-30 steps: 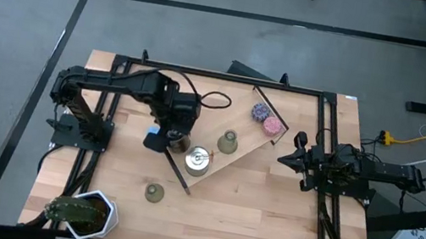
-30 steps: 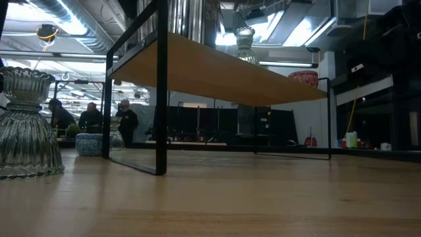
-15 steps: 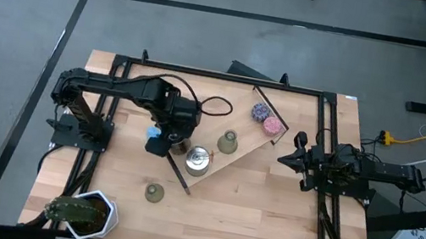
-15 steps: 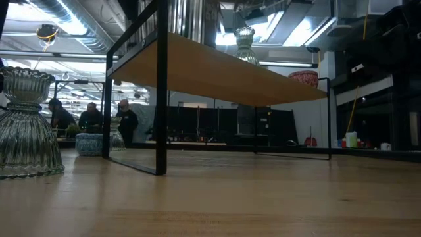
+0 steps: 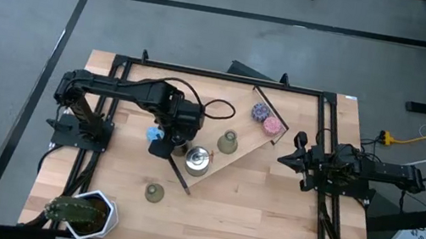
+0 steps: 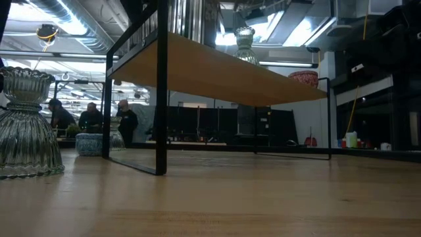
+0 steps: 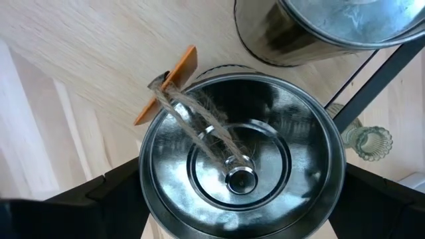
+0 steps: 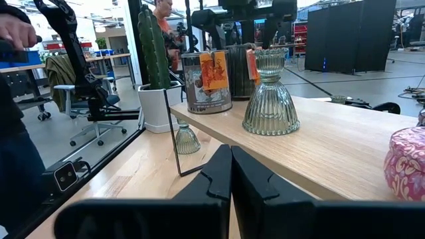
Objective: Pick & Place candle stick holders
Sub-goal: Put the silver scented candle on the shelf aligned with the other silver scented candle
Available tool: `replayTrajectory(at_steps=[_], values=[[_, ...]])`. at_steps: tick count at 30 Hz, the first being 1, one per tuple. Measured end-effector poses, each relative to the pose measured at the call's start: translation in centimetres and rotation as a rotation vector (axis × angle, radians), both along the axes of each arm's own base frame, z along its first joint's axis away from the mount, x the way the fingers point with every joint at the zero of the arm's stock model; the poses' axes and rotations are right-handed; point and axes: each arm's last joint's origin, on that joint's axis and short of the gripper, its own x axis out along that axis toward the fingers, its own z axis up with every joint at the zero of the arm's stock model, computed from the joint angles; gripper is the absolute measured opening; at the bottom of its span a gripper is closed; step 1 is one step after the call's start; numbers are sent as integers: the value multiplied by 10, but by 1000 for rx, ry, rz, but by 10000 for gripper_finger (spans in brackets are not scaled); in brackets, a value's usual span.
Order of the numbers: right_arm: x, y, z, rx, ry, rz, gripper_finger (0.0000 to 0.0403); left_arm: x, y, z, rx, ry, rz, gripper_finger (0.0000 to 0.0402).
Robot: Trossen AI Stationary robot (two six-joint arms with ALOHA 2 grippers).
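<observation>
One ribbed, bell-shaped candle stick holder [image 5: 227,142] stands on the raised wooden shelf [image 5: 233,153]; it also shows in the right wrist view [image 8: 270,93]. A second holder [image 5: 153,192] stands on the table in front of the shelf, also in the low view [image 6: 26,125]. A third stands on the table behind a blue puck. My left gripper [image 5: 176,141] is shut on a silver tin [image 7: 242,166] on the shelf's left end. My right gripper [image 5: 296,160] is shut and empty at the table's right side. My left gripper pinches the silver tin between its two fingers, one on each opposite side of the round wall [image 7: 145,192]. The fingers come from above, pointing down. The tin sits upright, lidded top up, with a twine loop and an orange tag [image 7: 169,86]. It stands on the shelf, not lifted.
A second silver tin [image 5: 198,160] stands on the shelf close to the held one. Purple [image 5: 260,110] and pink [image 5: 271,127] pucks sit at the shelf's far right. A potted cactus [image 5: 82,212] stands at the near left corner. A black frame [image 5: 220,76] rims the table.
My left gripper has barely moved, keeping the tin between its fingers.
</observation>
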Motion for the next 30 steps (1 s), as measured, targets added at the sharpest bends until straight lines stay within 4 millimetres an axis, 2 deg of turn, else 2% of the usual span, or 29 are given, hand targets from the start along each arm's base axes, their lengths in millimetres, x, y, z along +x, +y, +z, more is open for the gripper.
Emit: replayTrajectory(at_steps=[14,26,30], values=[[0,0,0,0,0,0,10,1,0,0,-5,-7,14,397],[0,0,0,0,0,0,10,1,0,0,-5,-5,16,400],[0,0,0,0,0,0,10,-2,0,9,-6,-16,16,400]])
